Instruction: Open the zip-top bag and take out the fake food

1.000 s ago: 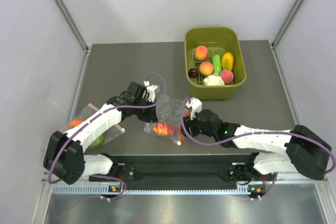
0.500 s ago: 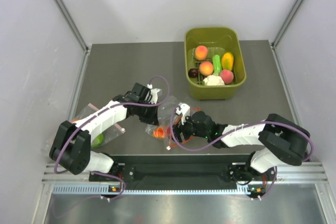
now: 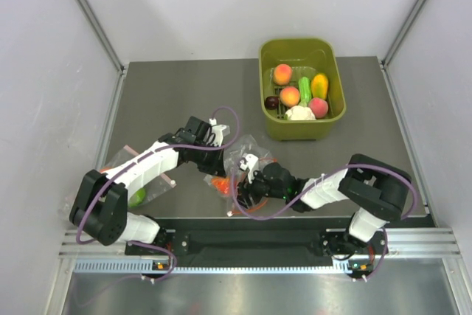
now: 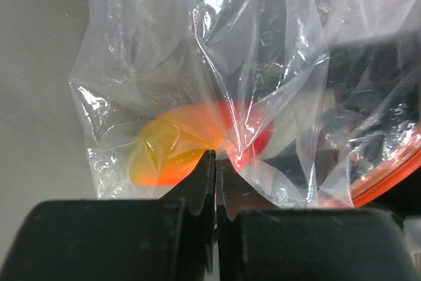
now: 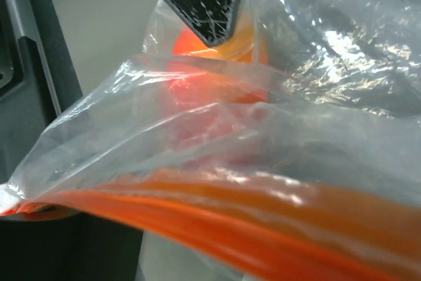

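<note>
Bag (image 3: 241, 151) has shifted leftward with right gripper (image 3: 245, 175).

My right gripper (image 3: 242, 181) is buried under the crinkly clear plastic bag (image 3: 242, 151), with its jaws partly open. From my right wrist, that bag's orange-red zip strip (image 5: 276, 228) is blurred and cut by the right edge. The yellow-orange toy piece (image 4: 164, 153) and glossy red toy piece (image 4: 255, 137) blur together through film.
</note>
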Available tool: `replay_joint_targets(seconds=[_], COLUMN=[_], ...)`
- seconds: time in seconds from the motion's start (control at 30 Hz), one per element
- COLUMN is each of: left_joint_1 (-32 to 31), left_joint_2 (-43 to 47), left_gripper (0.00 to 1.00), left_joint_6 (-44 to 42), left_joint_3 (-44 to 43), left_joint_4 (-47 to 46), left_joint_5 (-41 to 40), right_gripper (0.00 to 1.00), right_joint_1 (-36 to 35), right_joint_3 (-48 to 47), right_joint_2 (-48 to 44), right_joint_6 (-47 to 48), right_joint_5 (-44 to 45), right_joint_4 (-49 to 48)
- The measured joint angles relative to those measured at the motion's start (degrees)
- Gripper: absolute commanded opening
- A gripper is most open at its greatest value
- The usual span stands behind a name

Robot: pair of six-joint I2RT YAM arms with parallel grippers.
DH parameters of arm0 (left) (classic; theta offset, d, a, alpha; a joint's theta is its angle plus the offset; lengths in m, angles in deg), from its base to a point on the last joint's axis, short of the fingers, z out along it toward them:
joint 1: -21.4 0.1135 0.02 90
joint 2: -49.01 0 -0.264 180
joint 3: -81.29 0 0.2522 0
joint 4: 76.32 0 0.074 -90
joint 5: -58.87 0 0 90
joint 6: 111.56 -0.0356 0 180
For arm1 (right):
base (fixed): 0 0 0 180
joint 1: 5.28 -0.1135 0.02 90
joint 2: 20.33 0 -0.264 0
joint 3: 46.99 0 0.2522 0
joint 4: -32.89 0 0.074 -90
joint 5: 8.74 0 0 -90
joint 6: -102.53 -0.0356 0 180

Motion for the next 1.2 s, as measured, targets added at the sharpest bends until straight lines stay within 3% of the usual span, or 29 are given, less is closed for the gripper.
replay_joint_targets(seconds=[0.07,0.1,0.2,0.4,0.63,0.87,1.2], left_joint_1=[-0.02,-0.02,-0.07,-0.22,-0.28,-0.74,-3.45], left_joint_2=[0.0,0.0,-0.04,-0.35,-0.35,-2.05,-7.41], left_gripper=[0.0,0.0,0.0,0.0,0.0,0.0,0.0], left_joint_6=[-0.11,-0.11,-0.13,-0.15,-0.17,-0.13,-0.13], left_joint_3=[0.0,0.0,0.0,0.0,-0.02,-0.02,-0.02], left_joint_4=[-0.2,-0.28,-0.26,-0.13,0.24,0.92,1.03], left_joint_5=[0.04,0.02,-0.35,-1.77,-3.72,-6.32,-7.82], right_gripper=[0.39,0.29,0.17,0.16,0.2,0.3,0.64], right_joint_1=[-0.07,-0.09,-0.26,-1.66,-2.8,-2.8,-2.8], right_joint_3=[0.9,1.55,3.91,5.6,5.6,5.46,3.37], right_joint_2=[-0.02,-0.24,-2.47,-13.88,-23.32,-17.77,-11.08], right_joint_6=[-0.5,-0.68,-1.2,-0.85,-0.92,-2.03,-5.09], right_joint_5=[0.09,0.17,1.03,5.27,12.33,16.44,18.71], right_joint_4=[-2.58,-3.39,-4.31,1.44,10.71,11.52,7.3])
